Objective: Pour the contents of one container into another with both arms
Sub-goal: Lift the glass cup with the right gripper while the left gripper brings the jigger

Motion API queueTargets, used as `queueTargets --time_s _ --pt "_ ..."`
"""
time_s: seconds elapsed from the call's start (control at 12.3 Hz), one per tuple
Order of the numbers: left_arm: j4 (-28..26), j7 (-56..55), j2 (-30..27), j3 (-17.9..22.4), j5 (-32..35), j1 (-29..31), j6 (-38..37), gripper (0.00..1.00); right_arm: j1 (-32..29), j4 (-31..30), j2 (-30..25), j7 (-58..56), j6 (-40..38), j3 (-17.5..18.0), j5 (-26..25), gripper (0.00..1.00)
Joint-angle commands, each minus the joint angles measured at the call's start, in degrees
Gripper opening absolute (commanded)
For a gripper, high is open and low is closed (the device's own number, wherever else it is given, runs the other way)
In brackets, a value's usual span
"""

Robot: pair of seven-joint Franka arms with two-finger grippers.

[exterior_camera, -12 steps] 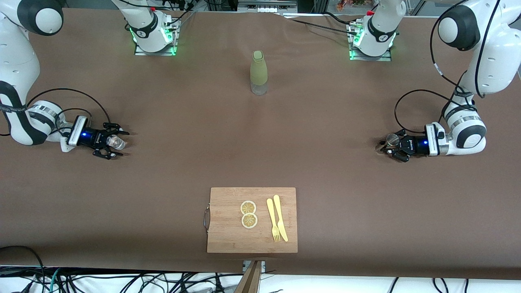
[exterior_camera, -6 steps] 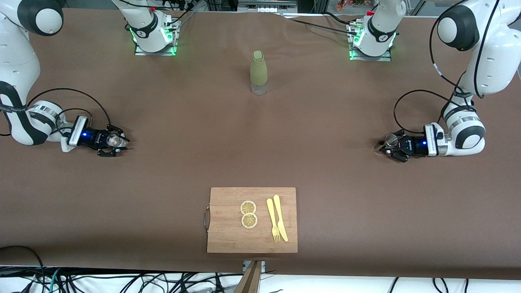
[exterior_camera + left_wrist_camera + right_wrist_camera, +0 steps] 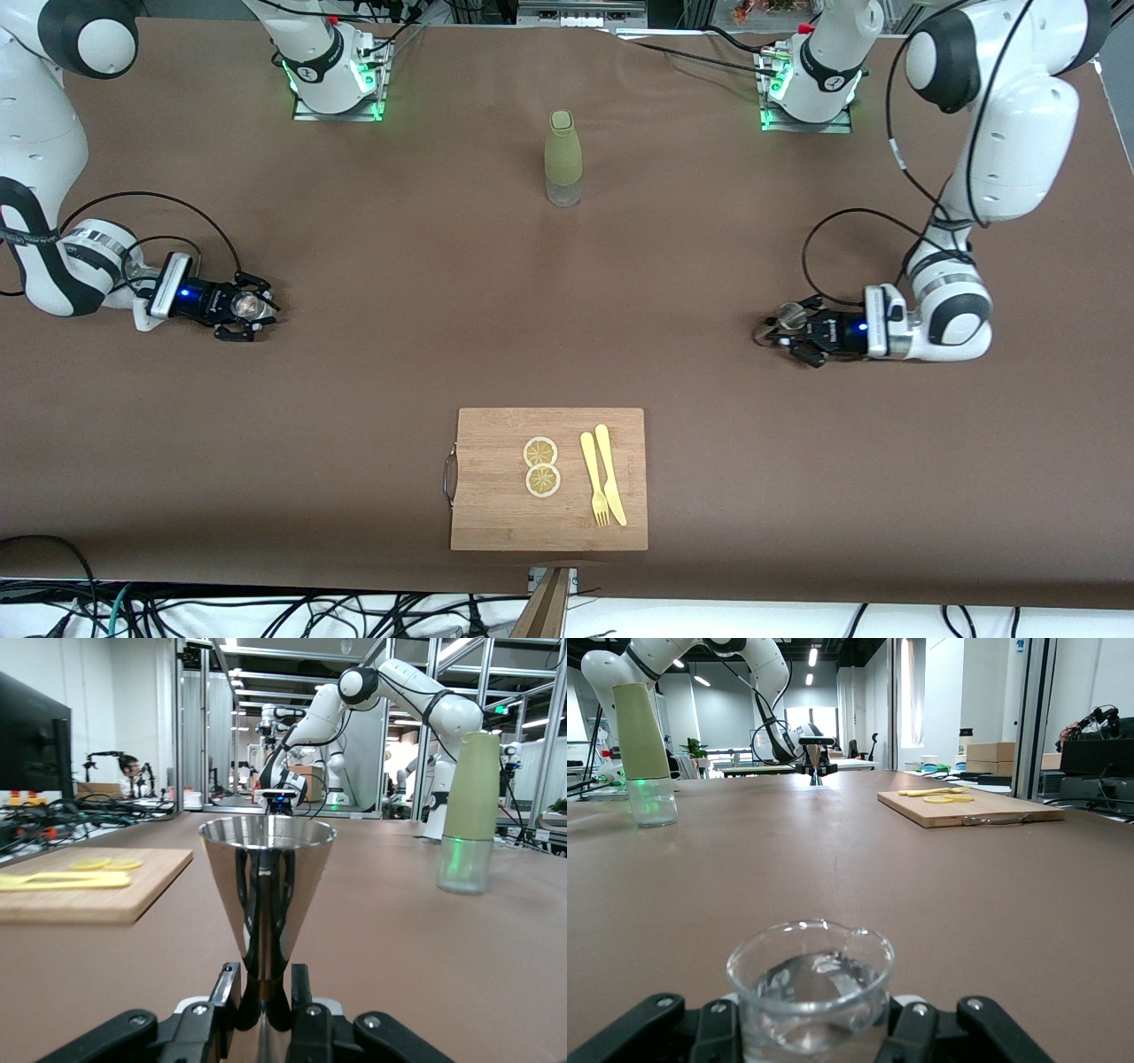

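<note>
My left gripper (image 3: 781,333) hangs low over the table at the left arm's end. It is shut on the narrow stem of a shiny metal cone cup (image 3: 791,313). In the left wrist view the metal cup (image 3: 266,890) stands upright between the two fingers (image 3: 225,999). My right gripper (image 3: 252,311) sits at the right arm's end, closing on a small clear glass beaker (image 3: 244,305). The right wrist view shows the glass beaker (image 3: 811,988) upright, its spouted rim open, with clear liquid inside.
A pale green bottle (image 3: 563,158) stands mid-table between the two arm bases. A wooden cutting board (image 3: 496,496) with a metal handle lies nearest the front camera, bearing two lemon slices (image 3: 541,466) and a yellow knife and fork (image 3: 603,474). Bare brown tabletop separates the grippers.
The left arm has carried the metal cup toward the table's middle. The right gripper's fingers have moved closer together around the glass beaker and are still closing.
</note>
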Motion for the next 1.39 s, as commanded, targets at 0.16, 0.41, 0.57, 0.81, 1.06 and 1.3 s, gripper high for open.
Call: queueTargets --time_s 0.16,0.41,0.57,0.81,1.06,1.3 --pt "0.4 -5.6 -1.0 -2.2 -9.7 -12.5 9.0 0.00 -0.9 -0.5 0.2 0.2 1.1 2.1 0.8 0.18" --pt "1.7 -9.5 -0.8 -6.5 -20.2 -19.5 18.2 0.00 -0.8 -0.5 0.0 2.1 2.6 4.4 0.8 0.16" --pt "4.1 -11.8 -0.7 -9.3 -22.2 -21.6 24.1 0.00 -0.8 -0.5 -0.9 3.7 3.2 6.6 0.7 0.13" --pt "7.5 -14.3 -0.6 -12.9 -21.9 -23.5 31.1 0.00 -0.6 -0.9 -2.9 3.9 5.1 12.0 0.1 0.09" --pt "10.0 -14.5 -0.4 -13.9 -22.1 -27.1 38.1 0.00 0.3 -1.2 -5.0 8.8 7.6 15.9 0.0 0.06" --pt "14.1 -16.5 1.6 -15.2 -24.9 -30.4 41.9 0.00 3.1 -4.0 -10.9 15.0 11.6 18.3 0.0 0.06"
